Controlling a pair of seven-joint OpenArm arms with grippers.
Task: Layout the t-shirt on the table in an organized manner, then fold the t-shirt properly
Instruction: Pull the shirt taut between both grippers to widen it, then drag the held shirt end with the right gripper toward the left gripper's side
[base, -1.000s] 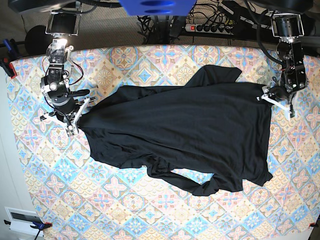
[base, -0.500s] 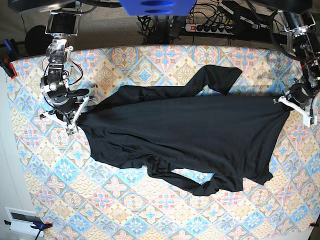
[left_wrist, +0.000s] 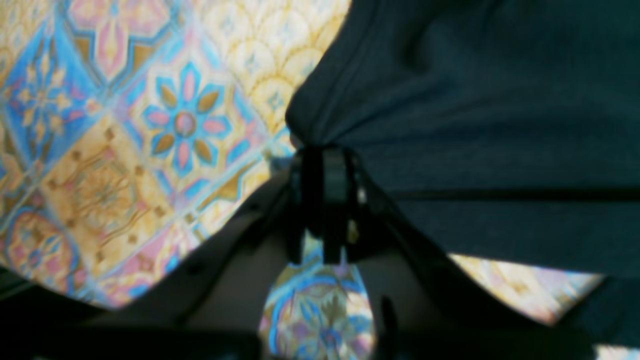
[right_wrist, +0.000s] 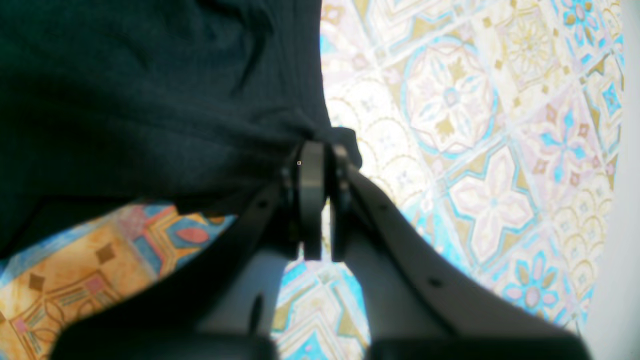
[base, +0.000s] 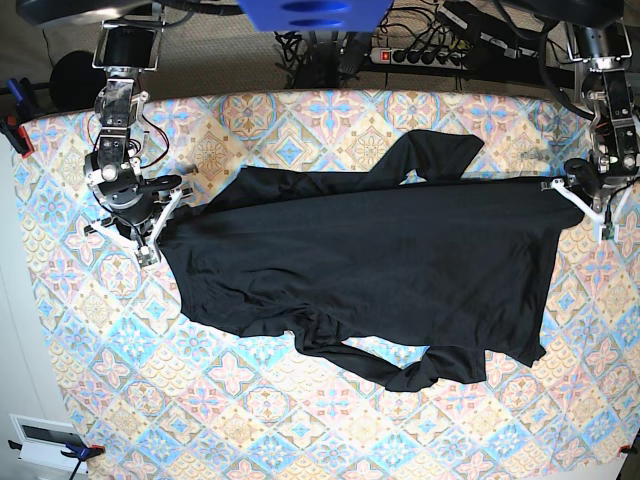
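— Shirt (base: 370, 270): black, plain, spread across the middle of the counter (base: 300, 430), stretched sideways between two hands. Not flat. One sleeve (base: 430, 152) folded up over the far edge, pointing toward the back. Near hem bunched and rolled into a loop (base: 400, 370) at the front. Top edge pulled into a fairly straight line from one hand to the other.

— And the grips?

— Right hand (base: 152, 228), at the base view's left: clamped on one corner of the shirt, fingers pressed together with cloth gathered between them. Seen up close from the right wrist view: right hand (right_wrist: 317, 150) pinching a small fold, fabric puckered at the tips, a little tab of cloth poking out past the fingers (right_wrist: 312, 190).

— Left side?

— Left hand (base: 590, 195), at the base view's right: closed on the opposite corner. From the left wrist view, left hand (left_wrist: 325, 155) nipping the shirt (left_wrist: 475, 125), creases fanning out from the pinch point, cloth lifted off the counter (left_wrist: 125, 125) with shadow underneath.

— Shirt height?

— Middle resting on the cloth-covered counter. Both gripped corners raised a little, so far as can be told.

— Anything around it?

— Power strip (base: 425, 55) and cables beyond the far edge. Blue plate (base: 315, 12) at the top centre. Pastel tile pattern showing on every side of the shirt.
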